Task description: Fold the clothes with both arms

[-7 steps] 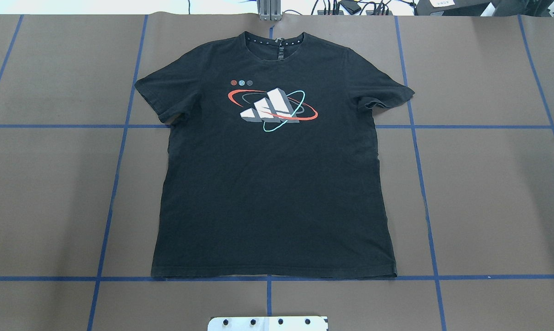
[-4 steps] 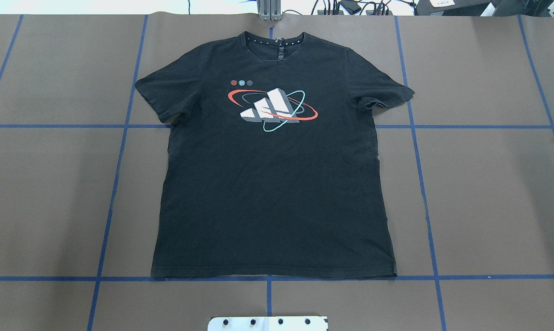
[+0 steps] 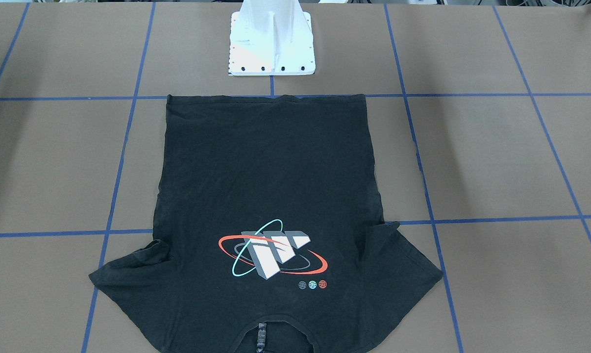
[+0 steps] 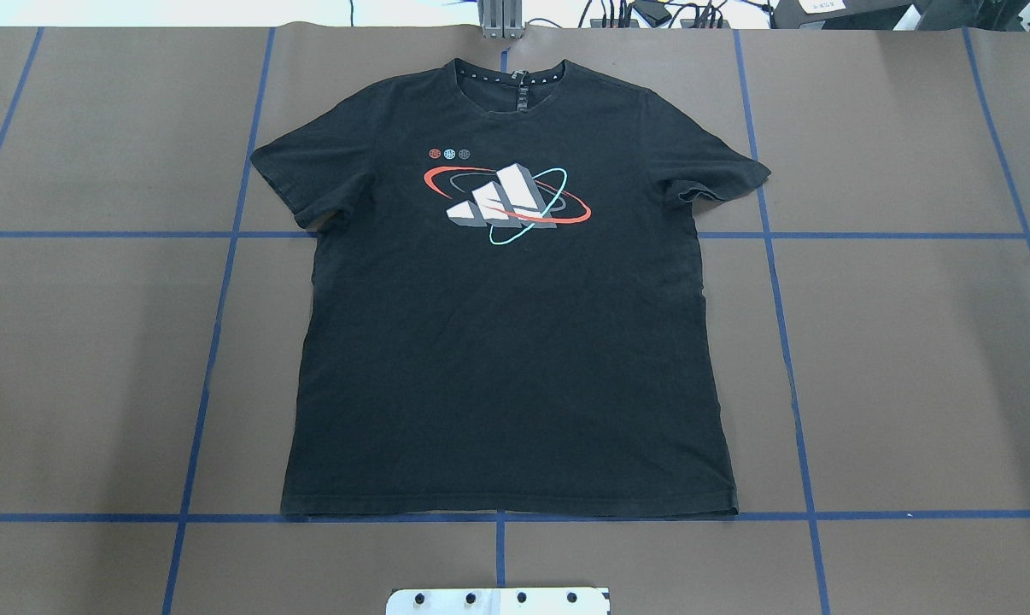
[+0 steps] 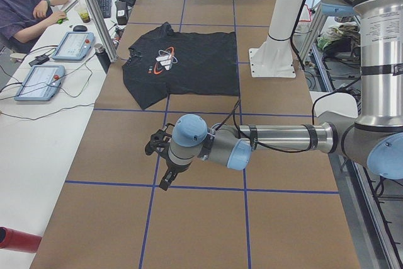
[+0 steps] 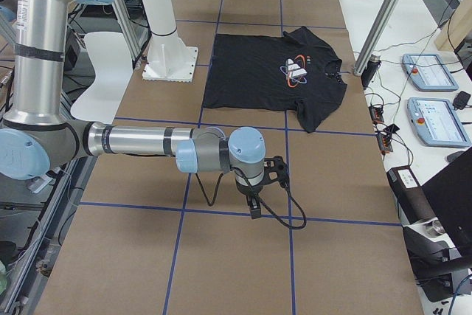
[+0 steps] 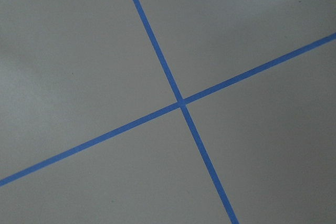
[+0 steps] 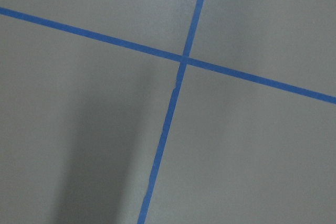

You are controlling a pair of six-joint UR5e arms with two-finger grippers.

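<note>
The T-shirt (image 4: 506, 342) lies flat and unfolded in the middle of the surface (image 4: 908, 342), logo (image 4: 502, 205) up. Its long axis runs straight out from the robot. The hem is just in front of the white pedestal (image 3: 271, 39) and the collar is at the far edge. One sleeve (image 4: 289, 184) spreads toward the robot's left and the other sleeve (image 4: 720, 175) toward its right.

Neither arm reaches the shirt. The left tool (image 5: 166, 179) hangs over bare surface well off the left-hand sleeve. The right tool (image 6: 254, 208) hangs likewise well off the right-hand one. Each points down near a crossing of the blue tape lines (image 4: 216, 325), and each wrist camera shows only such a crossing. The two look about equally far from the shirt, so each would have to travel inward across the shirt's long axis. Whether either tool is open or closed cannot be told from the side views.

A person (image 5: 28, 11) sits at a desk beyond the surface's far edge.
</note>
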